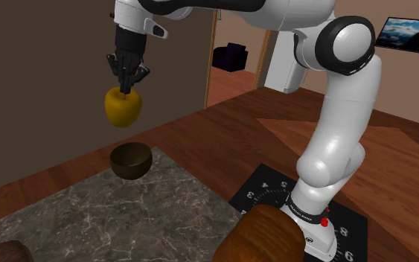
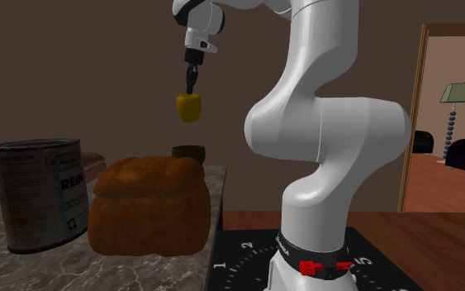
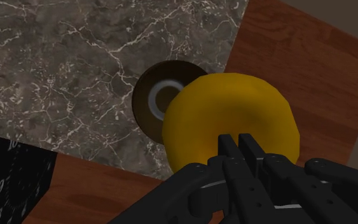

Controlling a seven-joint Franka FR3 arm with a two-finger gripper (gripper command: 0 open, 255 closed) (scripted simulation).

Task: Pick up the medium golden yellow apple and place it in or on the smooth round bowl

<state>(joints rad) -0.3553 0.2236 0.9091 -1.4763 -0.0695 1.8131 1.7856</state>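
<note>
The yellow apple (image 1: 123,107) hangs in the air, pinched at its top by the black gripper (image 1: 128,88), whose fingers are closed on it. You are mid-carry: the dark round bowl (image 1: 131,167) sits on the marble counter (image 1: 126,216) below. Next, centre the apple over the bowl and lower it before you let go. The wrist view shows the apple overlapping only part of the bowl; the second exterior view adds a bread loaf (image 2: 148,207) and a can (image 2: 39,194).

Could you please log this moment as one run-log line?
gripper: shut on apple | apple: aloft, roughly above bowl | bowl: empty, on marble top
</note>
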